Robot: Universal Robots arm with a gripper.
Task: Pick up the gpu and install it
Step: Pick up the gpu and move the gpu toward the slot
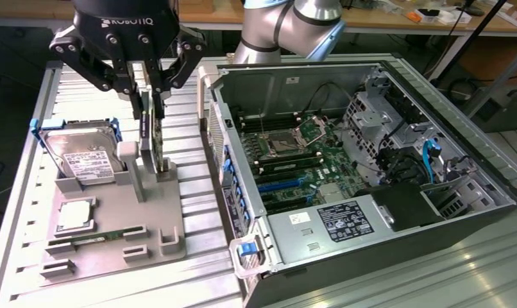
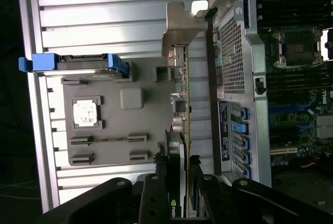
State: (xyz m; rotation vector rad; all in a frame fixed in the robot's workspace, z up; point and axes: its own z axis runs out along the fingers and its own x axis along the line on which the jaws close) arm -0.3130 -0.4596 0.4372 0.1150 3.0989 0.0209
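Fingers (image 2: pixel 156 198) are closed on the gpu's (image 1: pixel 156 141) top edge, one each side. The card stands on edge in the grey fixture (image 1: pixel 113 212) on the table (image 1: pixel 199 263), between the hard drive (image 1: pixel 83 154) and the case (image 1: pixel 241 83). We can't tell if its bottom edge has cleared the slot.

Risks as we see them:
- The grip is only a thin pinch on the edge. In the wrist view most of the visible card runs out ahead of the fingers toward the bracket (image 2: pixel 182 26). That overhang could make the card pivot or slip.
- If the lift isn't straight, the bottom edge could bind in the fixture slot and drag the fixture, or twist the card in the fingers.
- The case wall is just beside the card, so the bracket could clip the rim on the way over.
- Any tilt carried in the grip means the edge connector meets the motherboard (image 1: pixel 319 160) slot crooked. That could jam it or load the board.
- The hard drive is near on the other side, so a swing that way could knock it.
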